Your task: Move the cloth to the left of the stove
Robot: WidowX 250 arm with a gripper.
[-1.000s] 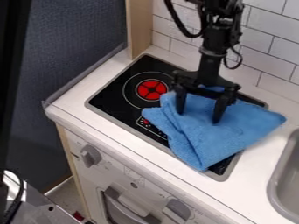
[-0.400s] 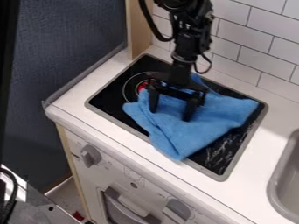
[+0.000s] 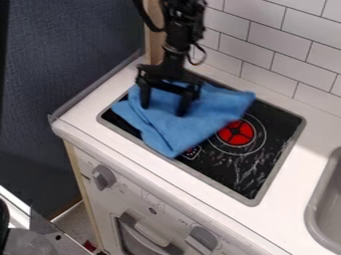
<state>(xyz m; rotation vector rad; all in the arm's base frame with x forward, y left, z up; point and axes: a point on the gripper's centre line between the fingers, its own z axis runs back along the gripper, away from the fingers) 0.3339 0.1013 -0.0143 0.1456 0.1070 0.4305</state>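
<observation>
Cloth [image 3: 166, 132], blue and loosely folded, lies directly under the jaws of the black gripper [image 3: 163, 110], spread over the left part of the stove [image 3: 269, 149] in the view. The jaws stand wide apart and point down, with their tips against the fabric; no fold can be seen clamped between them. One corner of the cloth sticks out left of the jaws, close to the stove's metal rim; another comes down below them toward the front rim, and a third reaches out to their right. Just beyond that side, a red burner mark [image 3: 236, 133] shows on the black stove top. The white desk [image 3: 86, 112] runs around the stove, out to the left of the jaws too. Behind them stand a wooden post [image 3: 154, 45] and a tiled wall [image 3: 286, 40]. Well off to their right is a grey sink [image 3: 313, 209], and below them, on the front panel, a grey knob [image 3: 103, 177].
</observation>
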